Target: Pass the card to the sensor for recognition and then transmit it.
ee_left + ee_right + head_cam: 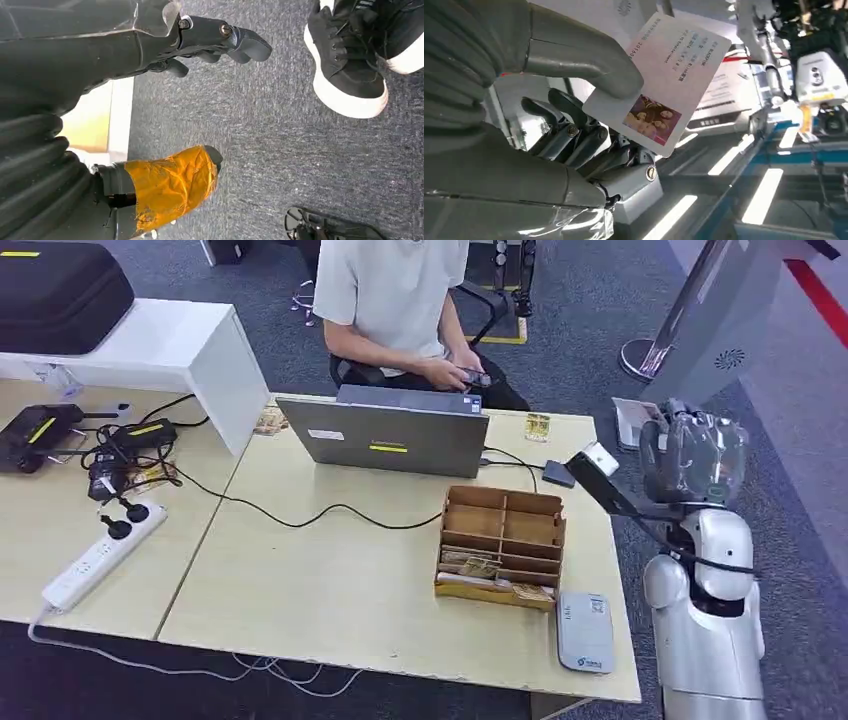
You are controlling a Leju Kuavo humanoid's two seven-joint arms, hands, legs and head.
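Note:
My right hand (640, 485) is raised beside the table's right edge, pinching a white card (598, 457) above the far right corner. In the right wrist view the thumb (579, 55) presses this photo card (674, 75) against the dark fingers (574, 135). The grey-white card sensor (585, 632) lies flat on the table's front right corner, well below and nearer than the card. A wooden divided box (502, 540) with several cards stands just left of it. My left hand (150, 45) hangs over the carpet, its fingers apart and holding nothing.
A person sits behind the grey laptop (400, 435) at the table's far edge. A power strip (100, 555) and cables lie on the left. A small dark device (558, 477) sits near the card. A grey kiosk (720, 320) stands at right. Someone's shoes (350, 65) are near my left hand.

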